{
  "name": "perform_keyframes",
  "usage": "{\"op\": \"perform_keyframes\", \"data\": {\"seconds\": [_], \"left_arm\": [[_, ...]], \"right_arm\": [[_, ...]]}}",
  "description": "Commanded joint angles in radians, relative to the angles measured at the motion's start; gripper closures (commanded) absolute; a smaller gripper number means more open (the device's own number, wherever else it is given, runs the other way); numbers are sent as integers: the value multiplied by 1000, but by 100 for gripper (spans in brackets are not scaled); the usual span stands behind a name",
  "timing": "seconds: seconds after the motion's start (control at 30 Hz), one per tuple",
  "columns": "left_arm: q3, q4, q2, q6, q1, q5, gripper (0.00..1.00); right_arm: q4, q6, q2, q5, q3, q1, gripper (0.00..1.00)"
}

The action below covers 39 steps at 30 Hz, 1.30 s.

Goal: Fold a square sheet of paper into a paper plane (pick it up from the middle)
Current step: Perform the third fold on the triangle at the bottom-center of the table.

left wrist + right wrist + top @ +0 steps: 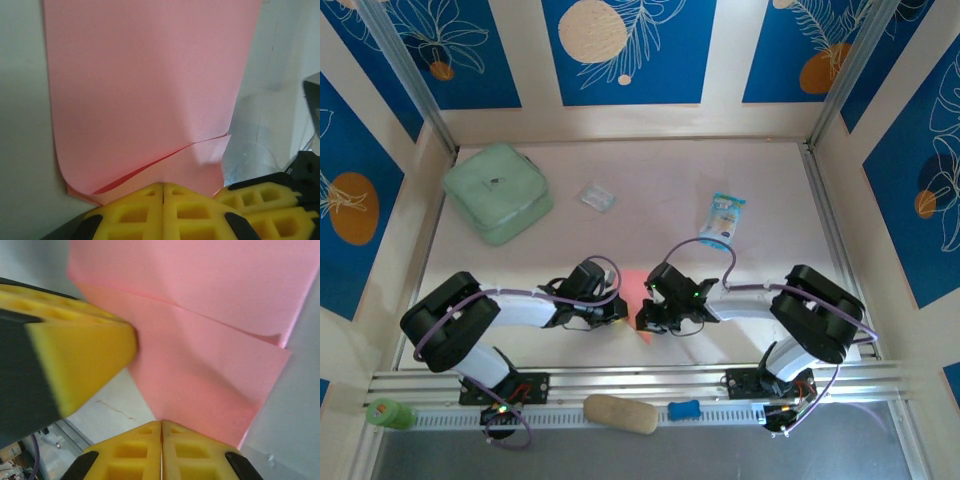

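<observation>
The square sheet of paper (634, 286) is salmon pink and sits low in the middle of the table, between my two grippers. In the left wrist view the sheet (150, 85) is bent over itself in a loose fold with one layer curling above the other. My left gripper (163, 186) is shut on its near edge, and the right gripper's yellow fingers (265, 200) show just beside it. In the right wrist view my right gripper (161, 423) is closing on a corner of the sheet (210, 365). The left gripper's yellow finger (75, 355) touches the paper from the left.
A mint-green pouch (498, 192) lies at the back left, a small clear wrapper (597, 196) behind the grippers, and a blue-and-white snack packet (722, 220) at the back right. A beige block (620, 413), a blue piece (684, 409) and a green piece (388, 413) rest on the front rail.
</observation>
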Motion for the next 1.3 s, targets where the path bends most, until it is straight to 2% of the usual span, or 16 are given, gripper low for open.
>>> {"op": "perform_keyframes", "data": {"seconds": [0.0, 0.17, 0.43, 0.77, 1.27], "left_arm": [[-2, -28, 8, 9, -4, -27, 100], [22, -23, -25, 12, -5, -16, 100], [57, -80, -113, 22, -23, -35, 100], [63, -84, 10, 4, -52, -59, 100], [40, -100, 49, 64, 35, -58, 100]], "right_arm": [[2, 15, 8, -18, -52, 3, 93], [13, 38, 10, -11, -105, 12, 95], [-7, 31, 22, 3, -81, 11, 95], [-11, 31, 13, 8, -92, 9, 95], [-12, 28, 20, 15, -110, 8, 96]]}}
